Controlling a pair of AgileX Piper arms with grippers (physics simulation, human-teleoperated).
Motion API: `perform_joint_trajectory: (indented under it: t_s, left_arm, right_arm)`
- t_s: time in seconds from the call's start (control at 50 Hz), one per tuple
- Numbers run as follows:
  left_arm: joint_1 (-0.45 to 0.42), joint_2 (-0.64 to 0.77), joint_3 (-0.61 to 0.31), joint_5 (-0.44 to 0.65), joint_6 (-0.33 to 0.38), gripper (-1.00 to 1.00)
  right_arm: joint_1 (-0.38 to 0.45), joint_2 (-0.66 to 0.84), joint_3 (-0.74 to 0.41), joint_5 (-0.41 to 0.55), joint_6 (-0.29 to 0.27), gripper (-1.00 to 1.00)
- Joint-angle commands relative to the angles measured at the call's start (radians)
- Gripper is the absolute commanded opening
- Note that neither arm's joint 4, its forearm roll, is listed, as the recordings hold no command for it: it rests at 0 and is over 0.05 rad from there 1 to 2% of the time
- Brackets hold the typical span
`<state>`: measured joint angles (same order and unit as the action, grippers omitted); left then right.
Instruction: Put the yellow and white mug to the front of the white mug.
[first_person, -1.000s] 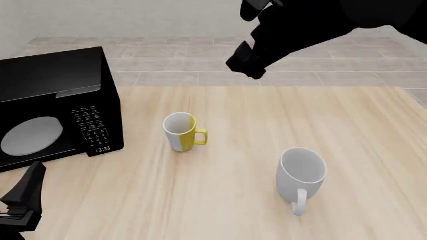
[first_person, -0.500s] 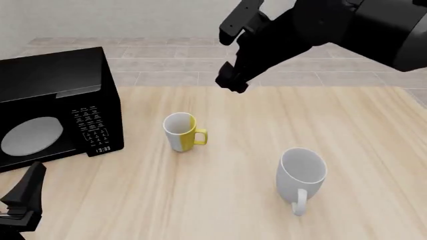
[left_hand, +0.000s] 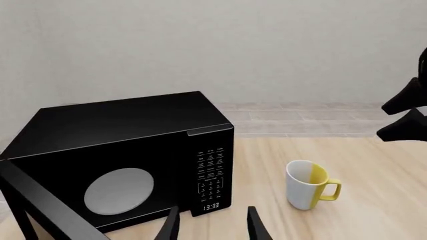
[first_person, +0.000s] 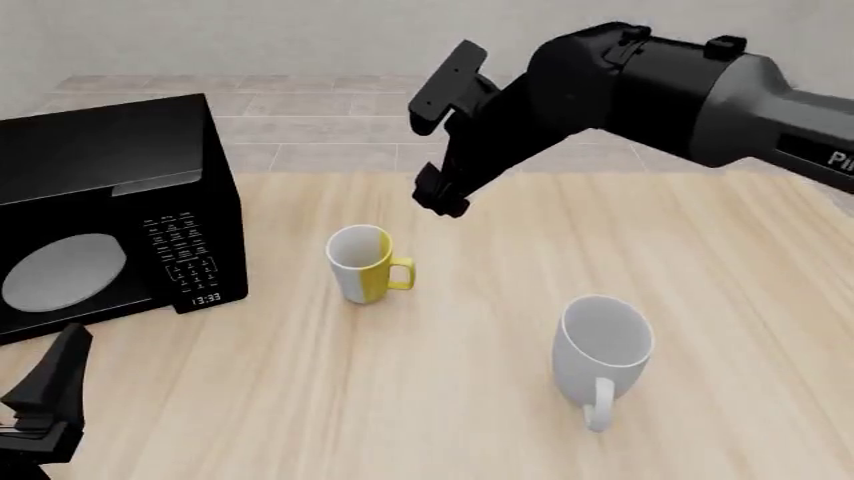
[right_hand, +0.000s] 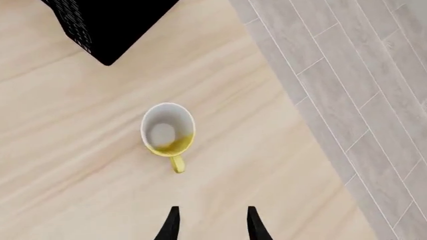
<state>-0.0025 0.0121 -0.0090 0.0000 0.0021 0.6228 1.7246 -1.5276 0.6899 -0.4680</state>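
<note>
We note the yellow and white mug (first_person: 360, 263): small glossy cylinder, upright on the pale wood-grain table (first_person: 747, 260), just right of the boxy black microwave (first_person: 107, 215), handle pointing away from the microwave. The white mug (first_person: 602, 346), larger and plain, stands upright well right of the microwave, nearer us, handle toward us. The right gripper (first_person: 441, 150) hangs above the small mug, fingers spread, holding nothing. The left gripper (left_hand: 212, 227) sits low near the microwave's front, fingers parted.
</note>
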Motion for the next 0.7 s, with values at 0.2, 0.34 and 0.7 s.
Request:
perform_joint_trajectory:
  t_s: [0.2,0.34,0.7]
  left_arm:
    - [0.002,0.0,0.001,-0.001,0.001,1.0]
    - [0.002,0.0,0.001,-0.001,0.001,1.0]
    - [0.002,0.0,0.001,-0.001,0.0,1.0]
  right_arm:
    - [0.011,0.106,0.003,-0.058,0.01,1.0]
    - [0.012,0.126,0.01,-0.073,0.017,1.0]
    - [0.029,0.2,0.02,-0.12,0.048,1.0]
